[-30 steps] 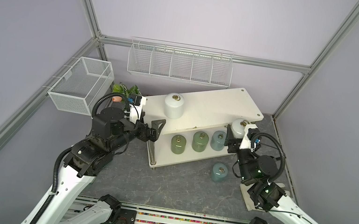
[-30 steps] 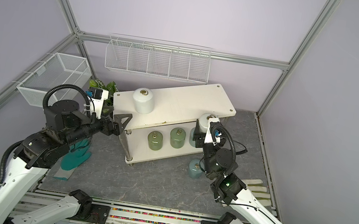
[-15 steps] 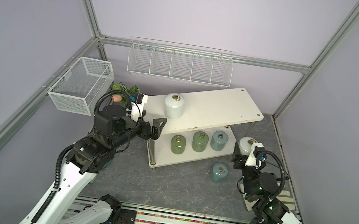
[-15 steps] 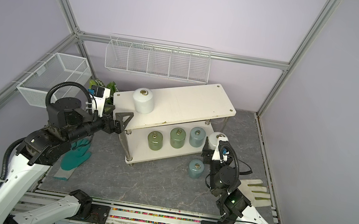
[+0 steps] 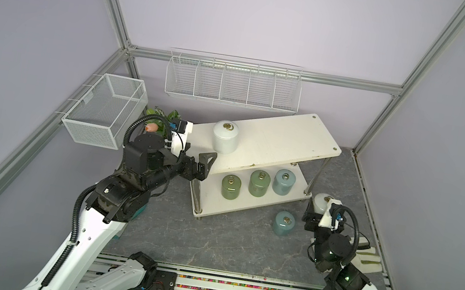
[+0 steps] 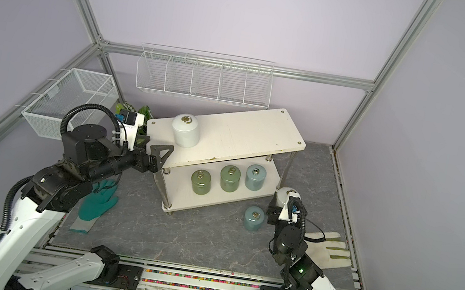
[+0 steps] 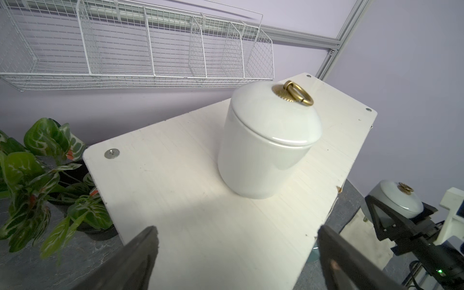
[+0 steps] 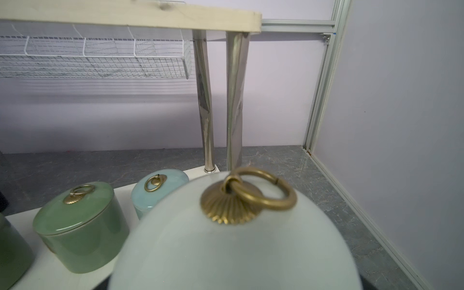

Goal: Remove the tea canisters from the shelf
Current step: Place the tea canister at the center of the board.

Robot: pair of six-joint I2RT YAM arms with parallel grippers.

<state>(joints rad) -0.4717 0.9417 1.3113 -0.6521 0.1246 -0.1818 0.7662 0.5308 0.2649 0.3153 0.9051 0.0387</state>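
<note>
Currently: left pincer (image 5: 207, 165) gaping, empty, near shelf (image 5: 283, 141); right pincer (image 5: 317, 213) clamps white canister (image 5: 321, 200), seemingly off shelf.

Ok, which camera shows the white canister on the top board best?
The left wrist view: the white canister sits close, its brass ring plain. Both top views show it small, from above. The right wrist view misses it.

Both top views: high, looking down on whole cell. Wrist cams: close, facing past jaws; both catch shelf (image 7: 175, 188).
</note>
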